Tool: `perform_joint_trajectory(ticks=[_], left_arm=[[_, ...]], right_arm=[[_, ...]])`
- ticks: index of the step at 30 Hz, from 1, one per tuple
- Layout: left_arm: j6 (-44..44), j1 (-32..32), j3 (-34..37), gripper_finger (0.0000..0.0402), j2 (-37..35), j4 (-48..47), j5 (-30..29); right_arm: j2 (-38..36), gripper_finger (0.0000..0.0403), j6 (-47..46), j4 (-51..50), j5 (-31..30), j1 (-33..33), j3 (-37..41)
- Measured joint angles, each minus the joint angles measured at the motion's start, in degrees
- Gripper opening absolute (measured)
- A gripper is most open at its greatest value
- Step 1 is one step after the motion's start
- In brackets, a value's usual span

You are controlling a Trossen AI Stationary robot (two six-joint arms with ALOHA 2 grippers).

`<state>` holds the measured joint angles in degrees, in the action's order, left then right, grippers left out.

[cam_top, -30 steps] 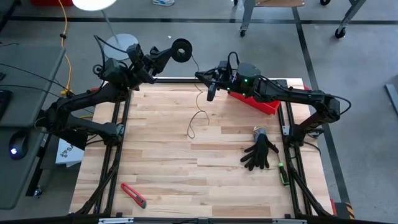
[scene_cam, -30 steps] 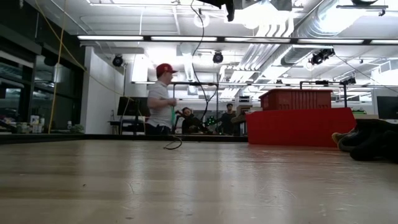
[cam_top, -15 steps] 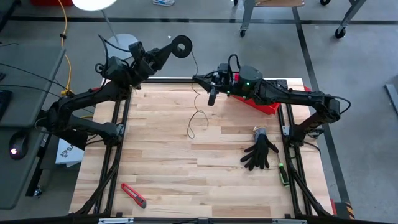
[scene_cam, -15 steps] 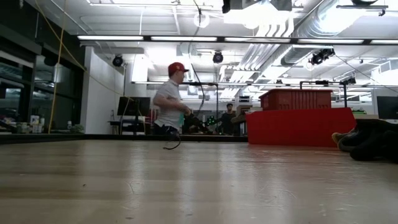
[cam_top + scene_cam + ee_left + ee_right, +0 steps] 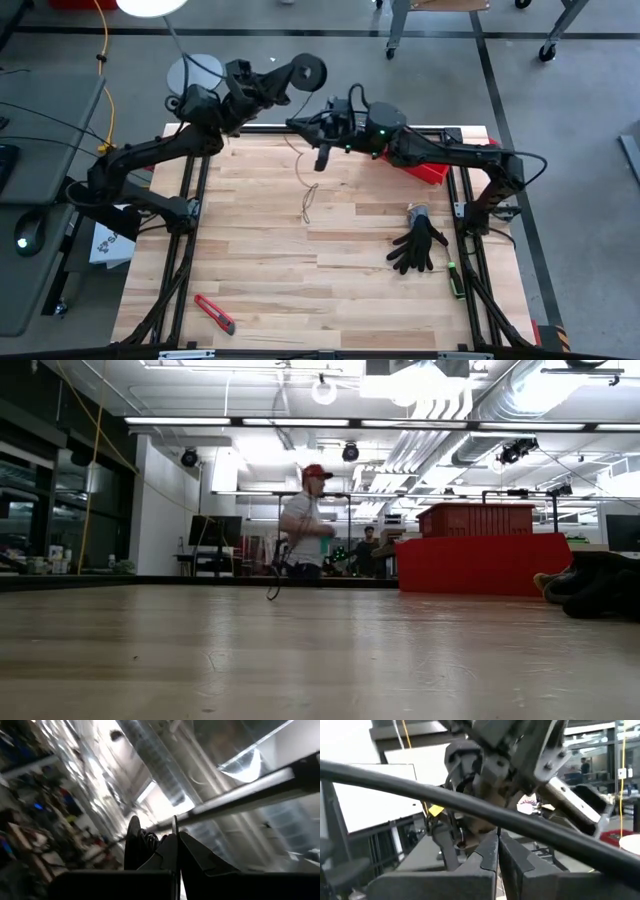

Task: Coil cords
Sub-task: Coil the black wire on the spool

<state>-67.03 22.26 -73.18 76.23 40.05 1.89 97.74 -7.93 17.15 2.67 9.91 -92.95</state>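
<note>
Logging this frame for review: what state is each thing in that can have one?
Left gripper: shut on the spool, raised past the table's far edge.
Spool: held up, off the table.
Cord: hanging, its loose end looped on the table.
Right gripper: shut, by the cord.
Black glove: lying flat.
Red utility knife: lying untouched.
Red bin: resting on the table.

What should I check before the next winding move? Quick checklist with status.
1. Left gripper holds the spool up past the table's far edge: ok.
2. Right gripper shut on the cord: fingers shut, ok; cord between them: cannot tell.
3. Cord's loose end lies on the table, clear of the black glove and red box cutter: ok.
4. Cord taut between spool and right gripper: cannot tell.
</note>
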Motion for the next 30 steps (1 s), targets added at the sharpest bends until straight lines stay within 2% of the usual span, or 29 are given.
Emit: perform_joint_trajectory(ticks=[3, 7, 13, 22, 30], left_arm=[[-4.3, 0.0, -2.7, 0.0000, 0.8, -1.7, 4.0], [-7.8, -0.4, -4.2, 0.0000, 0.0, -6.0, 6.2], [-12.1, -2.7, -4.3, 0.0000, -2.0, -10.7, 6.2], [-17.3, -7.1, -4.3, 0.0000, -1.9, -10.7, 5.3], [-16.0, -9.2, -4.3, 0.0000, -4.8, -17.9, 6.1]], right_arm=[[1.3, 0.0000, 2.7, -3.2, 1.1, 0.1, -4.6], [1.5, 0.0000, 5.4, -5.2, 1.5, 0.2, -7.9], [1.5, 0.0000, 6.5, -5.3, 2.1, 0.6, -9.4], [2.1, 0.0000, 7.0, -4.7, 2.3, 1.7, -9.4], [2.2, 0.0000, 7.0, -2.9, 5.8, 4.6, -9.4]])
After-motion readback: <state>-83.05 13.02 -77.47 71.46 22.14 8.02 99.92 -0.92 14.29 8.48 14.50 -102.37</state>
